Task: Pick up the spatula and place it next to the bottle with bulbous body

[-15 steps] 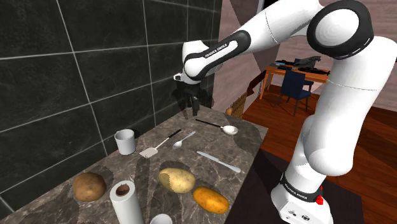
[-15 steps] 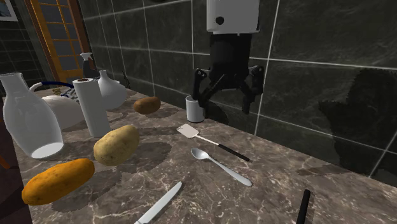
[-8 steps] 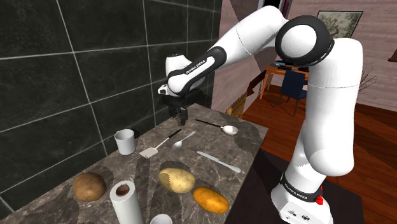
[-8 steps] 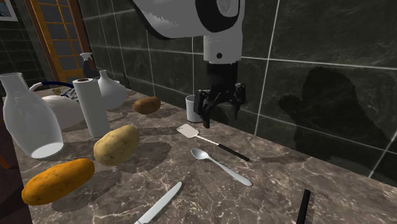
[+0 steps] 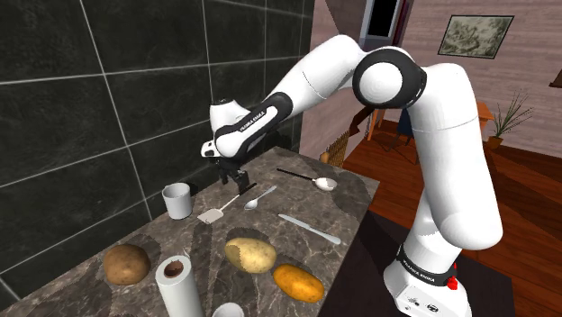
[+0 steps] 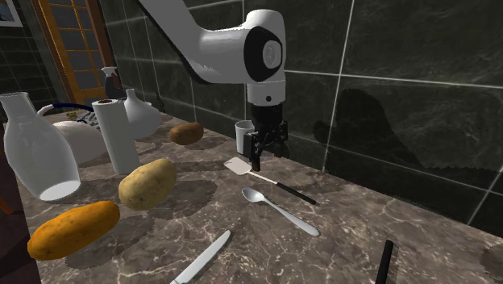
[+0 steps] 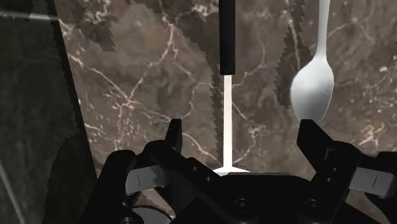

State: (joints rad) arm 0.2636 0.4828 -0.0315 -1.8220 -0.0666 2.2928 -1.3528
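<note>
The spatula (image 6: 239,167) lies flat on the marble counter (image 6: 355,234), with a white blade, a thin white shank and a black handle (image 6: 292,192). In the shoulder view the spatula (image 5: 213,214) rests between a cup and a spoon. My gripper (image 6: 268,150) hangs open just above the shank, pointing down. In the wrist view the fingers (image 7: 173,136) stand wide apart and the white shank (image 7: 227,121) runs between them untouched. The bottle with a bulbous body (image 6: 142,115), white, stands far along the counter beside a paper towel roll.
A white cup (image 6: 245,137) stands by the tiled wall just behind the gripper. A spoon (image 6: 279,209) and a knife (image 6: 201,256) lie beside the spatula. Potatoes (image 6: 147,183), a paper towel roll (image 6: 115,133) and a large pale bottle (image 6: 36,157) crowd the counter's far end.
The arm has swung toward the shoulder view's left and come down, bringing the gripper from above the counter's middle to just over the spatula. The fingers stayed open.
</note>
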